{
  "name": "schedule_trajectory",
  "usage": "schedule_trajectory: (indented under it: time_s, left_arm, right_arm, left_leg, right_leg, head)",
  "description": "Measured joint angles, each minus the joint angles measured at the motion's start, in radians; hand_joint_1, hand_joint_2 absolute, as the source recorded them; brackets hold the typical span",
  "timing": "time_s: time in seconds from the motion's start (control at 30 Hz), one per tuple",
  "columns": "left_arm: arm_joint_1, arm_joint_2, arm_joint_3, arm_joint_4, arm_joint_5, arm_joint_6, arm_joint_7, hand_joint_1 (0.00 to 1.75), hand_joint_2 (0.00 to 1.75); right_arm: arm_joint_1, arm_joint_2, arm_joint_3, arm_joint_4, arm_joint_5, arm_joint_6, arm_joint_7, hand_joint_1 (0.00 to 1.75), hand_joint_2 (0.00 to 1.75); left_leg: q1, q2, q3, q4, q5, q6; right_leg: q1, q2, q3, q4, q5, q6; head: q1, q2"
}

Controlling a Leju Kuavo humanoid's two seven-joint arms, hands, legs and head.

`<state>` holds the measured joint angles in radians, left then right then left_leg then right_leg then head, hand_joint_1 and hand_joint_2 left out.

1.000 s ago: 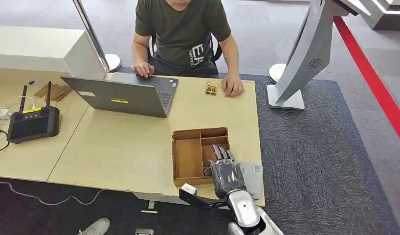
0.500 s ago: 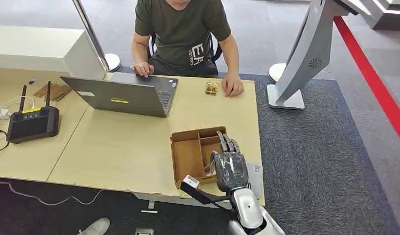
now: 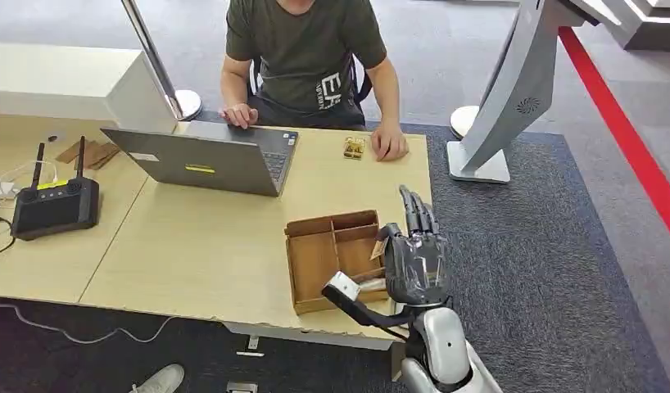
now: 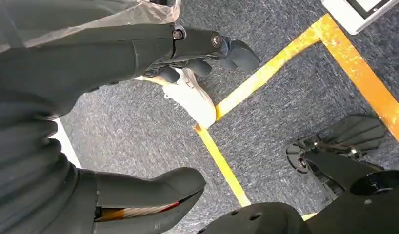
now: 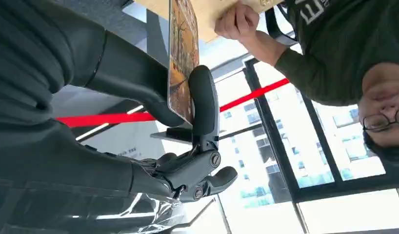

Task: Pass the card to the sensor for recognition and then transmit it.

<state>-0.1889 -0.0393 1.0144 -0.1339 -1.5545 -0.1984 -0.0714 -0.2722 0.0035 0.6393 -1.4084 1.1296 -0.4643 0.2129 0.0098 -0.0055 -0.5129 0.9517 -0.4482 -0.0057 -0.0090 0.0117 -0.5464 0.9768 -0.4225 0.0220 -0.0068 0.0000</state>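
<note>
My right hand [image 3: 414,255] is raised above the table's right edge, just to the right of the open wooden box [image 3: 332,221], fingers pointing up and away from me. A corner of the card [image 3: 379,248] sticks out beside its thumb. In the right wrist view the card [image 5: 180,53] has an orange-brown printed face and stands edge-on, pinched between the thumb [image 5: 203,100] and a finger. A small yellow object [image 3: 354,147] lies at the far table edge by the person's hand [image 3: 389,146]. My left hand [image 4: 153,46] hangs over grey carpet, holding nothing, thumb apart from the fingers.
A person sits across the table at an open laptop [image 3: 209,160]. A black controller with two antennas [image 3: 55,205] lies at the left. A white kiosk stand [image 3: 512,90] rises on the carpet to the right of the table.
My right hand has lifted out of the wooden box and moved right and farther forward, carrying the card pinched at its thumb. The person and the laptop have stayed put.
</note>
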Motion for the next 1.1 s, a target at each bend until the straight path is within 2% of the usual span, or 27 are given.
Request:
schedule_trajectory:
  time_s: [0.3,0.57,0.6,0.63,0.7,0.9,1.1]
  left_arm:
    - [-0.001,-0.001,-0.011,0.000,0.000,0.000,0.000,0.00,1.75]
    - [-0.004,-0.003,-0.013,0.000,0.000,-0.006,0.003,0.00,1.75]
    - [-0.007,-0.004,-0.015,0.000,0.000,-0.010,0.008,0.00,1.75]
    - [-0.019,-0.009,-0.029,0.000,0.000,-0.024,0.022,0.00,1.75]
    - [-0.026,-0.012,-0.036,0.000,0.000,-0.031,0.028,0.00,1.75]
    - [-0.037,-0.020,-0.054,0.000,0.000,-0.042,0.039,0.00,1.75]
    - [-0.040,-0.025,-0.064,0.000,0.000,-0.045,0.040,0.00,1.75]
  right_arm:
    - [0.001,-0.007,-0.010,-0.054,-0.010,0.002,-0.003,1.75,1.75]
    - [-0.010,-0.006,-0.013,-0.056,-0.065,0.028,-0.028,1.75,1.75]
    - [-0.028,-0.002,-0.013,-0.054,-0.105,0.049,-0.040,1.75,1.75]
    - [-0.126,0.034,-0.009,-0.011,-0.217,0.094,-0.086,1.75,1.75]
    - [-0.188,0.064,0.001,0.040,-0.255,0.111,-0.100,1.75,1.75]
    - [-0.331,0.157,0.028,0.195,-0.282,0.141,-0.101,1.75,1.75]
    - [-0.380,0.209,0.039,0.277,-0.270,0.150,-0.088,1.75,1.75]
  left_leg:
    - [0.000,0.000,0.000,0.000,0.000,0.000]
    - [0.000,0.000,-0.001,0.000,0.000,0.000]
    - [0.000,0.000,-0.001,0.000,0.000,0.000]
    - [0.000,0.000,-0.001,0.000,0.001,-0.001]
    - [0.000,0.000,-0.001,0.000,0.001,-0.001]
    - [0.001,-0.001,-0.001,0.000,0.002,-0.001]
    - [0.001,-0.002,-0.001,0.000,0.001,-0.001]
  right_leg:
    - [0.000,0.000,0.000,0.000,0.000,0.000]
    - [0.000,0.000,0.000,0.000,0.000,0.000]
    - [0.000,0.000,0.000,0.000,0.000,0.000]
    - [0.000,0.000,0.000,0.001,0.001,-0.001]
    - [0.000,0.000,0.000,0.001,0.001,-0.001]
    - [0.001,0.000,0.000,0.002,0.001,-0.001]
    - [0.001,0.000,-0.001,0.001,0.001,-0.001]
  head:
    - [0.000,0.000]
    - [0.001,0.000]
    - [0.000,0.000]
    - [0.000,0.000]
    - [0.000,0.000]
    - [0.000,0.000]
    - [0.000,0.000]
